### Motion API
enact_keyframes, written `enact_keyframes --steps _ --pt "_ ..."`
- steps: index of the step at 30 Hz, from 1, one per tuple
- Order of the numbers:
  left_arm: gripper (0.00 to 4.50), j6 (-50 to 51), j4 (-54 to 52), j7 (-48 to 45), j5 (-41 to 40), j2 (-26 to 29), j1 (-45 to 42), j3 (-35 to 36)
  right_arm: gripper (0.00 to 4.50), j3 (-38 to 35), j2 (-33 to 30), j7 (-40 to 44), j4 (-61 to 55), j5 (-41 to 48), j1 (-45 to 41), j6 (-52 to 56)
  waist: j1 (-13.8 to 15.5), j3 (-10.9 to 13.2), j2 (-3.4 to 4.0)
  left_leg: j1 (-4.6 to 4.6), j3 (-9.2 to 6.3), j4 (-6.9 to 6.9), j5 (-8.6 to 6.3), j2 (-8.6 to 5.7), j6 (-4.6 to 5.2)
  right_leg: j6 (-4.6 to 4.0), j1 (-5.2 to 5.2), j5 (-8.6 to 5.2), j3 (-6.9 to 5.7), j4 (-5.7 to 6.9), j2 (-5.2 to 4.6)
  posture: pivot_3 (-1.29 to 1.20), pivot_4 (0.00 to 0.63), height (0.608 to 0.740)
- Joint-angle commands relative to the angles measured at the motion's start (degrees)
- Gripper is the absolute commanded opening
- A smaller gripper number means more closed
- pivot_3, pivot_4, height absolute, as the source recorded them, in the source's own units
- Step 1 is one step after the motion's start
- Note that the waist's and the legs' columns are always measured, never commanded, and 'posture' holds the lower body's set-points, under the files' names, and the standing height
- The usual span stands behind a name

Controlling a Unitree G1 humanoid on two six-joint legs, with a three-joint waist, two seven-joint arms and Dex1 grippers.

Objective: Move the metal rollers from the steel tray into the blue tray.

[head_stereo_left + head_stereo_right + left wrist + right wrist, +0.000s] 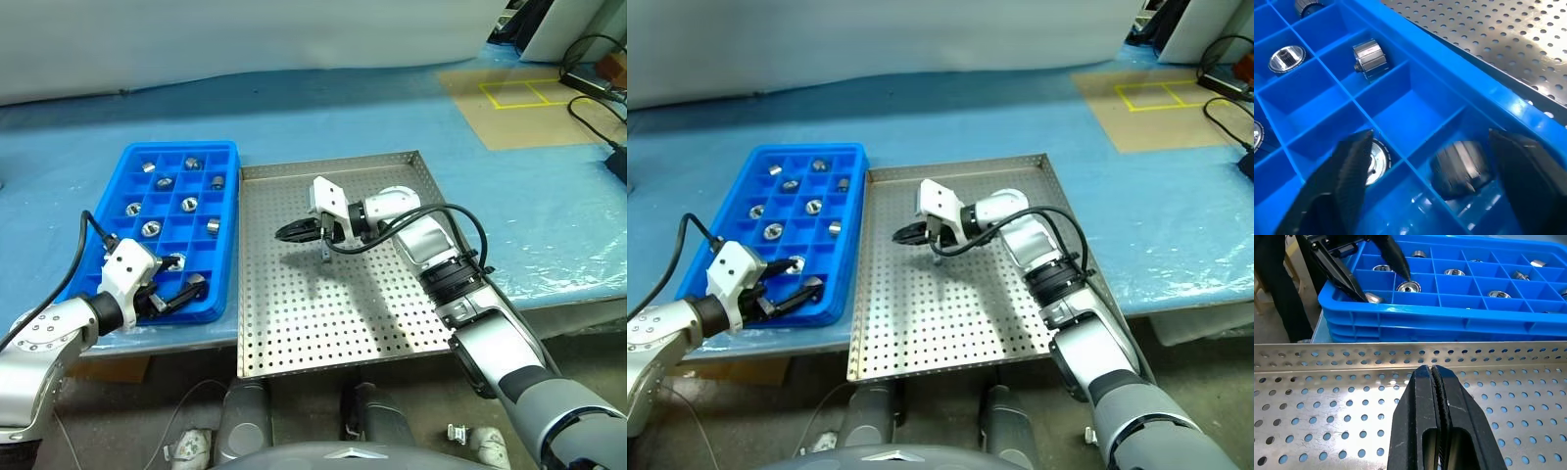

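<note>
left gripper (178, 292): open, fingers spread over the near corner of the blue tray (226, 157); a blurred roller (1462, 166) sits between them in a near-edge compartment, not pinched, looks just let go
right gripper (291, 231): closed on nothing, fingers pressed flat together, hovering over the steel tray (411, 161), pointing toward the blue tray
metal rollers (150, 228): several lie singly in blue tray compartments; I spot none left on the perforated steel tray, though the right arm covers part of it
trays: side by side on the table (549, 206), blue tray's long wall just beside the steel tray's rim
stage (judgement): drop-off into blue tray, probably near the end of the task
risk 1: released roller blurred, may be rolling; could settle on its side or tip against a divider, though the walls should keep it in
risk 2: left finger (1349, 166) hangs right over the neighbouring cell's roller (1376, 156); lifting out at an angle could clip it or catch a divider and shift the tray
risk 3: blue tray's near corner sits at the table edge; a snag could nudge it off
risk 4: right gripper low over the steel; a sweep could scrape it
</note>
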Motion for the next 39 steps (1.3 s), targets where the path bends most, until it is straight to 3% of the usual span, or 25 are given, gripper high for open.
enact_keyframes --steps 1,12,19,28,39 --pt "4.02 0.2 -1.4 -0.2 -0.9 0.1 -2.0 -0.4 0.00 -1.1 0.2 -0.7 -3.1 0.6 0.1 0.1 0.0 0.0 0.00 0.00 0.00 0.00 0.00 0.00 0.00 0.00 0.00 0.00 0.00 0.02 0.00 0.21 0.150 0.740" --pt "4.02 3.8 -6.7 10.0 -4.1 -9.7 -11.2 -1.8 0.00 -5.2 -1.3 -4.2 -3.9 2.0 0.1 3.9 1.1 0.0 -0.02 0.10 -0.06 0.29 0.05 0.00 -0.07 -0.01 0.00 0.00 0.02 0.56 -0.03 0.26 0.150 0.740" --pt "4.02 3.1 0.6 14.8 -1.3 -16.0 -23.8 -8.0 0.00 -7.4 1.0 -9.1 -1.8 1.7 -1.5 3.8 1.3 0.0 -0.02 0.19 -0.08 0.32 0.17 0.01 -0.24 -0.06 0.01 0.02 0.03 0.74 -0.02 0.21 0.150 0.740" --pt "4.02 0.4 8.8 7.9 -0.9 -17.0 -31.2 -13.8 0.00 -9.7 -4.1 -12.7 -9.4 1.1 3.8 7.8 0.7 0.0 -0.02 0.07 -0.08 0.46 0.24 -0.01 -0.34 -0.05 0.00 0.03 0.04 0.67 0.00 0.01 0.150 0.740" --pt "4.02 -5.1 23.4 -0.4 1.0 -19.9 -42.1 -18.7 0.00 -14.0 -11.7 -19.3 -29.5 2.5 18.6 19.4 -3.2 0.0 -0.02 0.25 -0.06 0.69 0.22 -0.01 -0.30 -0.02 0.17 0.07 0.15 0.75 0.01 -0.22 0.150 0.740"
